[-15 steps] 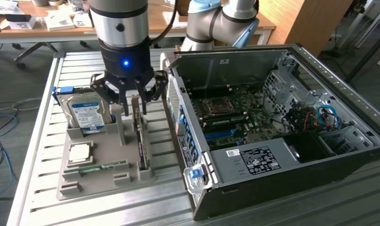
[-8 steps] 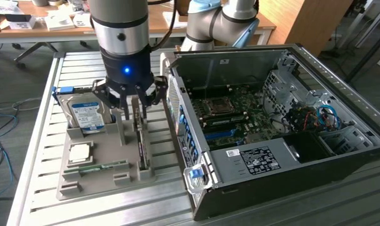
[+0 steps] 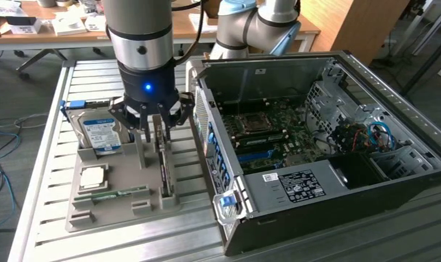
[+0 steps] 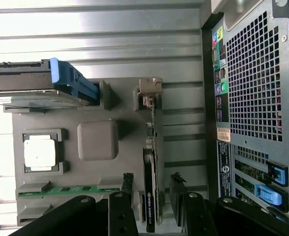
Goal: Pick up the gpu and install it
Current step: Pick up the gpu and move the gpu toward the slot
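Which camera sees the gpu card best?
The wrist view: it looks straight down on the gpu, standing on edge in the grey tray, with its white lettering and metal end visible. The exterior view shows it as a thin dark blade below the open gripper.

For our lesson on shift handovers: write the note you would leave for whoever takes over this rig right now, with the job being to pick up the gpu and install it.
Gripper: open, holding nothing, directly above the gpu, one finger on either side of the card, not closed on it.
Gpu: standing edge-on in its slot in the grey parts tray, beside the open computer case.
Done: gripper lined up over the card.
Left: card not yet gripped, lifted or installed in the case.
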